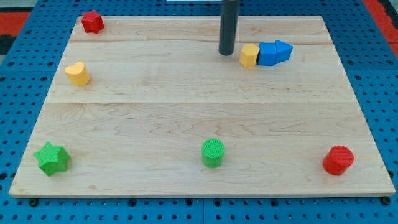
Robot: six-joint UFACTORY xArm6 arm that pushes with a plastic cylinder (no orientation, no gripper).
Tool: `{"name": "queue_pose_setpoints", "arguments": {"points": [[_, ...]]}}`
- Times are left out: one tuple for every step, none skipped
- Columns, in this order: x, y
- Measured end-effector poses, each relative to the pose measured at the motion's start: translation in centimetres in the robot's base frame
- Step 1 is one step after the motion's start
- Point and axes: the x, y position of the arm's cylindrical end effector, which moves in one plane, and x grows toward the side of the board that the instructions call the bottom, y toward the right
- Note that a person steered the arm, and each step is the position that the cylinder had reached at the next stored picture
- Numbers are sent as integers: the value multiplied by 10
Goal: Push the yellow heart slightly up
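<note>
The yellow heart lies near the left edge of the wooden board, in its upper half. My tip stands on the board near the view's top centre, far to the right of the heart and slightly higher. It is just left of a yellow hexagonal block, with a small gap between them.
Two blue blocks touch the right side of the yellow hexagonal block. A red block sits at the top left corner. A green star is at bottom left, a green cylinder at bottom centre, a red cylinder at bottom right.
</note>
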Motion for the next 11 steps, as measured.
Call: {"name": "queue_pose_setpoints", "arguments": {"points": [[3, -52], [51, -96], [96, -137], [123, -196], [129, -252], [105, -287], [77, -306], [65, -306], [57, -288], [45, -275], [45, -294]]}}
